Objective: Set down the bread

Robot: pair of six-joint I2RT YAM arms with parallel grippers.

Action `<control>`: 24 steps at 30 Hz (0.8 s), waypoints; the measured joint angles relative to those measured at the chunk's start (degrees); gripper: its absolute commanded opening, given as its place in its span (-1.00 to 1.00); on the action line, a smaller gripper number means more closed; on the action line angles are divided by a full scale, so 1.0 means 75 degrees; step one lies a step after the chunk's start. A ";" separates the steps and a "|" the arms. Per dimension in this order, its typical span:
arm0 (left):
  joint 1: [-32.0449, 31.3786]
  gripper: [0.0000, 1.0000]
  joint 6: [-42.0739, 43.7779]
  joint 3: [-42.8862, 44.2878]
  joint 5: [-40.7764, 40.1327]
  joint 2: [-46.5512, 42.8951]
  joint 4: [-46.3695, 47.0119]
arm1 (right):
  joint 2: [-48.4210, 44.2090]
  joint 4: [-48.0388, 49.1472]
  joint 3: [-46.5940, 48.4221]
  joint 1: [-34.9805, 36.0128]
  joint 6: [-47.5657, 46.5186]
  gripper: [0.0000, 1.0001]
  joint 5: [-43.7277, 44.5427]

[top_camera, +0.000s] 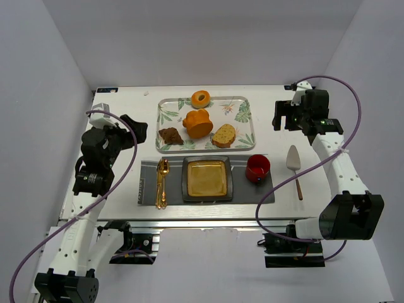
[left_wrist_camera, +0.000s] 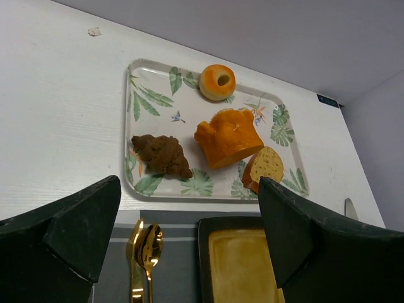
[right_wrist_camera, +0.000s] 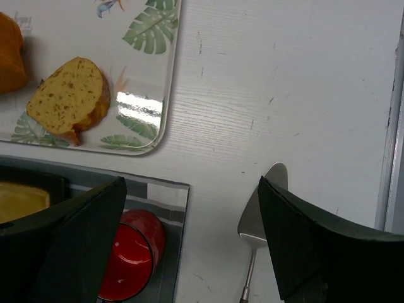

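Two arms stand over the table (top_camera: 271, 95), and neither touches anything. The left gripper (left_wrist_camera: 189, 189) hangs off the left end of the leaf-patterned tray (top_camera: 161, 126); its fingers are spread wide with nothing between them. The right gripper (right_wrist_camera: 192, 186) hangs over the far right of the table, its fingers likewise spread wide and empty.

The bread (top_camera: 223, 136) lies in the near right corner of the tray, cut face up, the crust side towards the tray's near rim. Just to its left sits the orange bun (top_camera: 198, 123), at the tray's centre. The ring-shaped pastry (top_camera: 201, 98) lies at the far edge, and the dark brown piece (top_camera: 170, 136) lies in the near left corner.

Near the tray, a grey placemat (top_camera: 146, 189) carries three items:
- a square dark plate (top_camera: 185, 180) with a yellow centre, in the middle;
- gold cutlery (top_camera: 161, 183), to its left;
- a red cup (top_camera: 257, 168), to its right, standing upright on the mat.

A cake server (top_camera: 294, 165) rests on the bare table to the right of the mat, blade pointing away from the arms.
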 measured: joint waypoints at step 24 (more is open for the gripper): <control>0.0000 0.85 -0.0306 -0.0720 0.0857 -0.0560 0.0029 | -0.1352 -0.0781 -0.1970 -0.0589 -0.2489 -0.10 -0.2224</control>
